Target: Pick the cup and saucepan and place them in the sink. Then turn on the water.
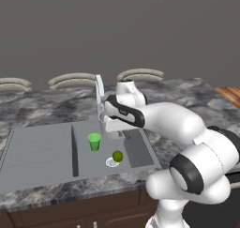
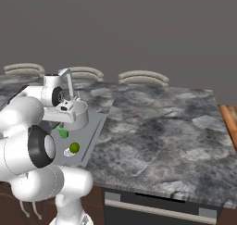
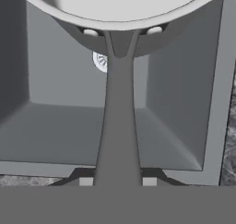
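Gripper [image 3: 117, 181] clenched on handle of saucepan [image 2: 76, 114], held above sink [image 1: 42, 152]. Cup [image 1: 94, 141] already upright in basin beside small ball [image 1: 117, 155]. Lower pan level, clear of cup and faucet [image 1: 100, 88], before letting go.

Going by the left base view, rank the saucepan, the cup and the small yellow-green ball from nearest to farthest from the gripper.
1. saucepan: held by its handle in the gripper, above the sink.
2. cup: upright in the basin, just below-left of the gripper.
3. yellow-green ball: by the drain, nearer the front rim.
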